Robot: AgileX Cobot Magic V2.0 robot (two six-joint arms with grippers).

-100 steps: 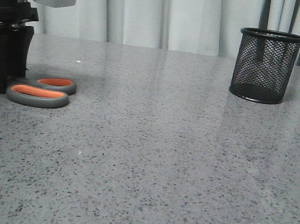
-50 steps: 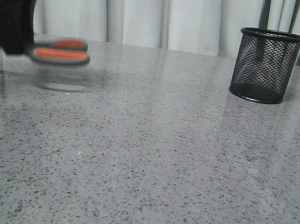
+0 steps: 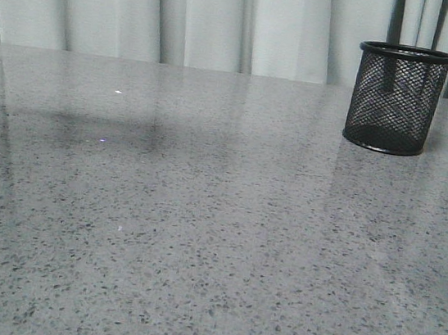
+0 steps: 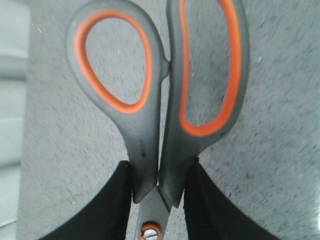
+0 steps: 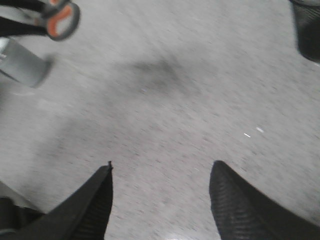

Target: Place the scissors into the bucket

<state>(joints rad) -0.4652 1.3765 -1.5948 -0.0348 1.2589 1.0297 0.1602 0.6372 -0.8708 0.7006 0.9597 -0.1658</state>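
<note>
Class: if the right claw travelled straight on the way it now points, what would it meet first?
Probably only bare table: nothing lies between the open right claw and that surface. The bucket sits off to one side.

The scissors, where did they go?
The scissors are up in the air, clamped near their pivot in the left gripper, out of the front view. The bucket stands far off on the table's right.

Closed scissors [image 4: 160, 120] held aloft; mesh bucket [image 3: 397, 99] upright.

Lab-like test bench: speckled grey table [image 3: 196, 255], pale curtains [image 3: 227, 19].
</note>
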